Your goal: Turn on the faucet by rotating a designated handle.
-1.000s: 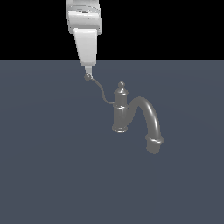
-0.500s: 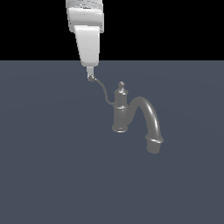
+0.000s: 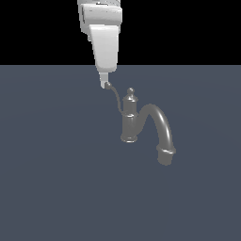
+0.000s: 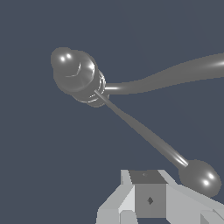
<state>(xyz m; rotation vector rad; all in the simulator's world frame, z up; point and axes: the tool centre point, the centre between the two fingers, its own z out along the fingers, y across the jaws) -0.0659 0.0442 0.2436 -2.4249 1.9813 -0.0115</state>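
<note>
Gripper (image 3: 105, 85) hangs with its tip right at the ball end of the handle (image 3: 114, 97); whether it is spread or pinching cannot be told. Thin, grey and S-curved, the handle runs down to the faucet (image 3: 130, 120), a glossy ringed column with a small knob and thick arched spout, standing mid-counter (image 3: 56, 179).
</note>
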